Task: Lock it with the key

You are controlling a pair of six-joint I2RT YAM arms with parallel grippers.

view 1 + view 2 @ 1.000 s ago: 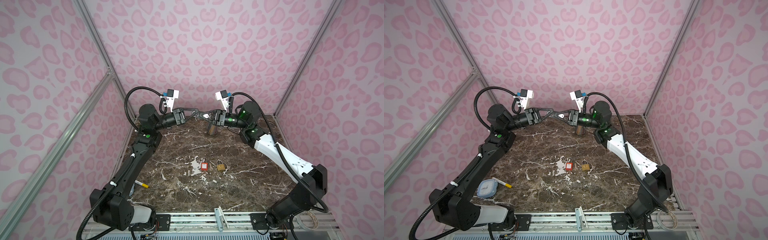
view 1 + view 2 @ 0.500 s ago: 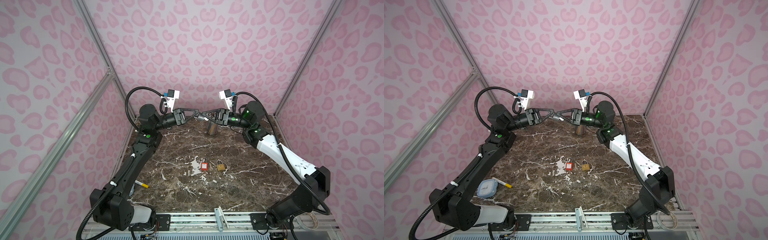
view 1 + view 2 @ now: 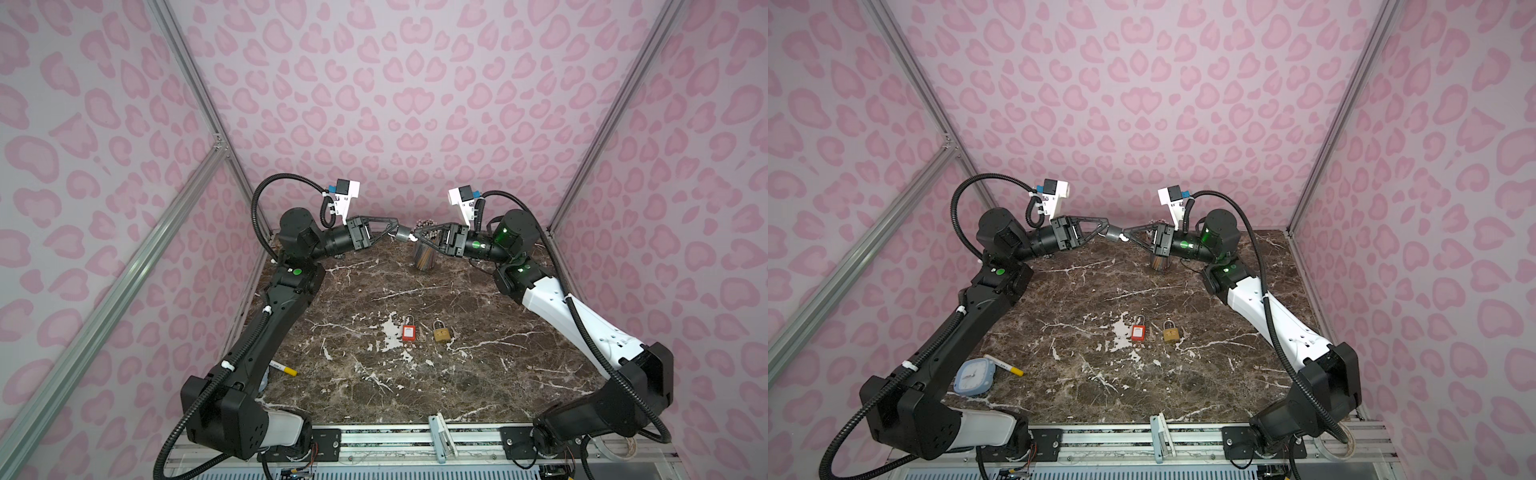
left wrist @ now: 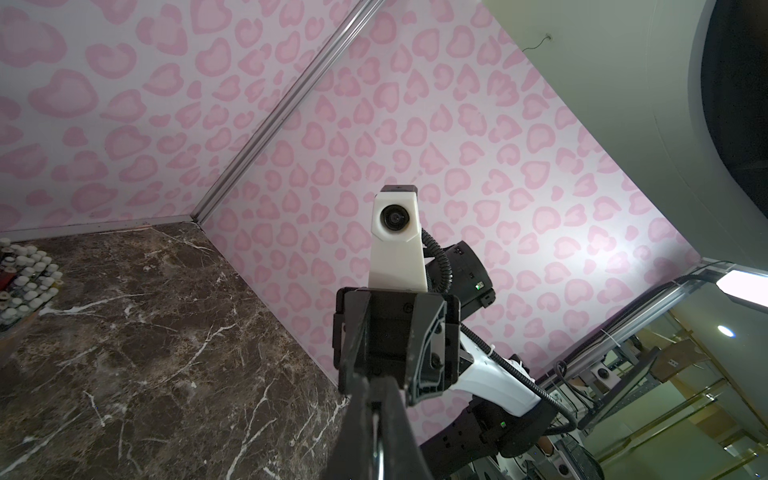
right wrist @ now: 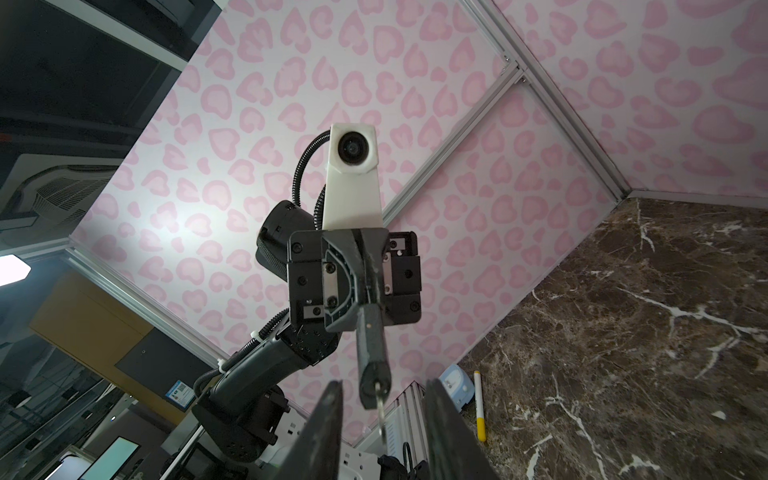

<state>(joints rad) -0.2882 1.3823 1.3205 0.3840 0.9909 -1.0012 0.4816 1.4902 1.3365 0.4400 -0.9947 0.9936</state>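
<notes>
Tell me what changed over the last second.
The right gripper opened, letting go of the key, and drew back toward its own side. The key remains in the grey padlock, which the left gripper keeps clamped in the same spot in mid-air. The red padlock and the brass padlock on the table have not moved.

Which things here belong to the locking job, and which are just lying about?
In the job: grey padlock in left gripper, its key, right gripper.
Lying about: red padlock, brass padlock, marker, clock, cup of sticks.
</notes>
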